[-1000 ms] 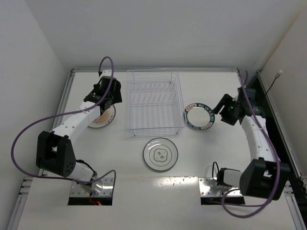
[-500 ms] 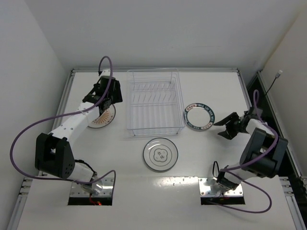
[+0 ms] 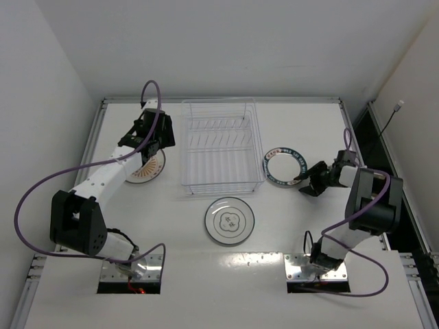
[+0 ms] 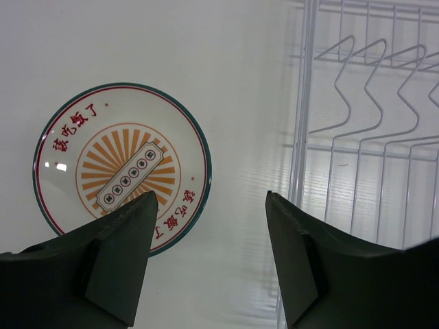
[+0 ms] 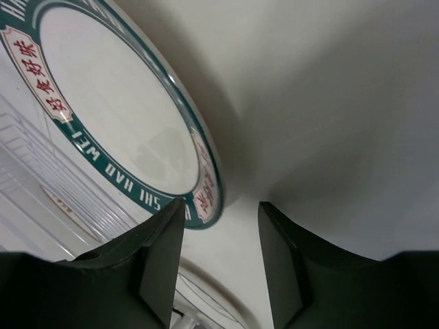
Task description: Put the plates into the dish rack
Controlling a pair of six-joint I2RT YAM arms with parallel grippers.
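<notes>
Reaching for the dark-banded plate (image 3: pixel 285 166), you've got the right hand (image 3: pixel 306 185) released just off its right rim, plate flat on the counter (image 3: pixel 309 130), dish rack (image 3: pixel 221 164) beyond it to the left.

I see a flat white table (image 3: pixel 288 229). White walls stand around it: a back wall (image 3: pixel 226 48), a left wall (image 3: pixel 34 103) and a right wall (image 3: pixel 420 72). A thin metal rail (image 3: pixel 288 100) runs along the table's far edge.
</notes>
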